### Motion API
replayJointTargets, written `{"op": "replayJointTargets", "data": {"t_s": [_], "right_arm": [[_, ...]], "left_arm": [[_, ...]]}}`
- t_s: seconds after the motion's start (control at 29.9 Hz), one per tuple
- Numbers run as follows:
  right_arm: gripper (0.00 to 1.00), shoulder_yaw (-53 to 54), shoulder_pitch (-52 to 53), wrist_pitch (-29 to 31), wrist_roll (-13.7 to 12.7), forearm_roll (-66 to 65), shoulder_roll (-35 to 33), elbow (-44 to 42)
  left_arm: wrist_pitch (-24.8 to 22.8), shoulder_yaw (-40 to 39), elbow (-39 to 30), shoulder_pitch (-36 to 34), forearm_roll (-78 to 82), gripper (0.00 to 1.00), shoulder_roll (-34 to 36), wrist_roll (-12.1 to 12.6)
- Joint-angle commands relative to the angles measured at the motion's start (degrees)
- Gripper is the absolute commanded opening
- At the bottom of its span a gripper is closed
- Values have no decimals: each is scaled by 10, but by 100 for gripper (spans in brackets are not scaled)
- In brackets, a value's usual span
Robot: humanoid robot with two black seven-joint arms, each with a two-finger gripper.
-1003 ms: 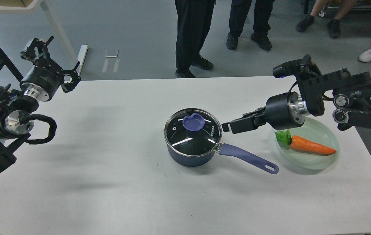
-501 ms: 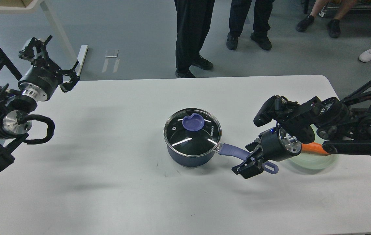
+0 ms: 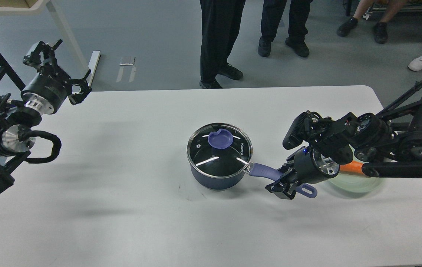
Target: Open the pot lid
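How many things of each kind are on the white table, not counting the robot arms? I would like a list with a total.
Dark blue pot with purple handle: 1
Glass lid with purple knob: 1
Pale green plate: 1
Orange carrot: 1
Total: 4

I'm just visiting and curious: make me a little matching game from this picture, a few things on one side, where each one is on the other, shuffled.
Things:
1. glass lid
2. carrot
3. right end effector
4. left end effector

Places:
A. at the pot's purple handle
B. raised by the table's far left corner
C. on top of the blue pot
D. on the pale green plate, mostly hidden by the right arm

Pairs: 1-C, 2-D, 3-A, 4-B
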Motion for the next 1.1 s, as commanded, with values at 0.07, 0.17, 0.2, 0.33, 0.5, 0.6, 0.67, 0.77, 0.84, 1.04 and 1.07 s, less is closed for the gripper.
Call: {"op": "replayJointTargets", "data": {"t_s": [0.07,0.17,0.2,0.33,0.5,0.6,0.67,0.77,0.84,1.04,1.07], "right_arm": [[36,0,5,1,-8,1,2,0],[30,0,9,3,-10,0,2,0],[29,0,10,3,-11,0,2,0],[27,0,13,4,-10,0,3,1],[25,-1,13,4,-10,1,6,1],[25,0,13,4,-11,1,6,1],[25,-1,13,4,-11,1,6,1],[25,-1,14,5,-11,1,6,1],[25,0,15,5,-11,1,6,1],[25,0,17,5,-11,3,6,1],[25,0,16,5,-11,3,6,1]], "left_arm": [[4,0,-25,-3,52,99,1,0],[6,0,-52,-4,100,99,1,0],[7,-1,-62,-4,118,99,1,-1],[9,0,-96,-10,195,99,1,-1],[42,-4,-157,-14,346,99,2,-7],[55,-4,-197,-25,448,99,7,-8],[64,-4,-224,-30,507,99,7,-9],[90,-2,-260,-45,607,99,6,-14],[104,1,-280,-53,681,99,3,-14],[118,4,-331,-54,897,99,-11,-12],[121,7,-333,-55,925,99,-15,-12]]}}
